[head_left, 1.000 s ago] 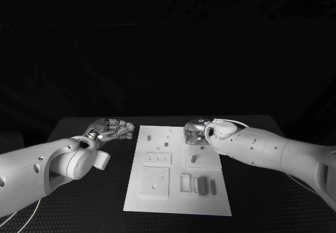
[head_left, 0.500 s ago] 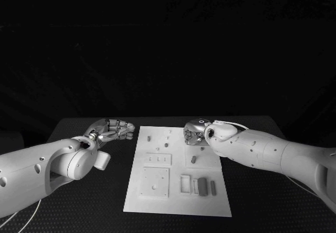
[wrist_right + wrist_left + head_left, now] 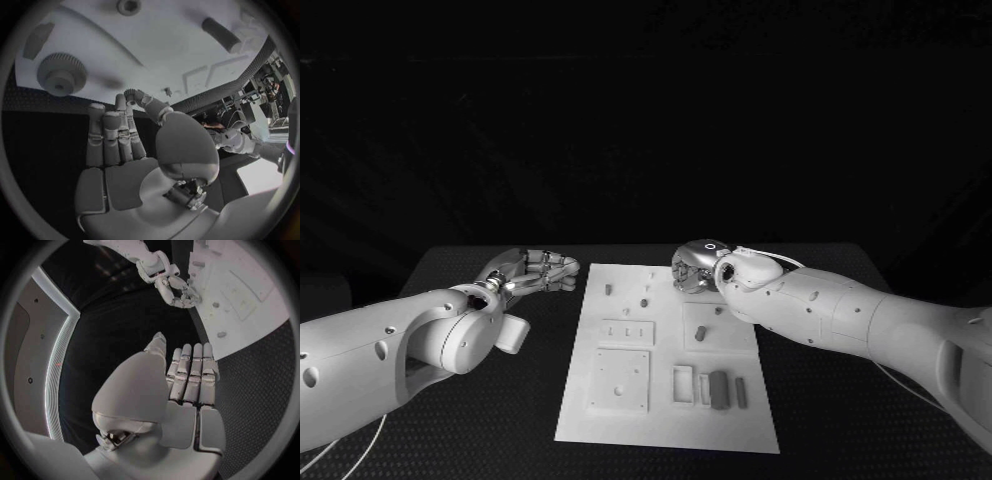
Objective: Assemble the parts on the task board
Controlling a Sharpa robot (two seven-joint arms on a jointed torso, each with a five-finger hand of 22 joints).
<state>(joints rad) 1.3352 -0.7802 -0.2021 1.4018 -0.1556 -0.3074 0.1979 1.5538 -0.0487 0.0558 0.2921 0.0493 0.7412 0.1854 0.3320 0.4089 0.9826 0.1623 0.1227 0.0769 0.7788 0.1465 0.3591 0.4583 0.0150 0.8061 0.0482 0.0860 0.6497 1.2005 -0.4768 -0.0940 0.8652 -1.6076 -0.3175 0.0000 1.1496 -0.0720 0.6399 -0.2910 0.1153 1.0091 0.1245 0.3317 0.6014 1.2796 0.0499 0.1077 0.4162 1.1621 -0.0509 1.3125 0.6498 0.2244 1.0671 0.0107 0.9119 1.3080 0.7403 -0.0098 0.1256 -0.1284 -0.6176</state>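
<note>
Just beyond the right hand fingers lies a gear-like part.

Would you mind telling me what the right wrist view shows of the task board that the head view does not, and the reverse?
Only the right wrist view shows a toothed gear near the board's edge and the right hand's thumb and finger pinching a small toothed part. Only the head view shows the whole task board, its rectangular recesses, the dark parts near its lower end, and the left hand beside the board. Both show the white board and a dark cylindrical peg lying on it.
</note>
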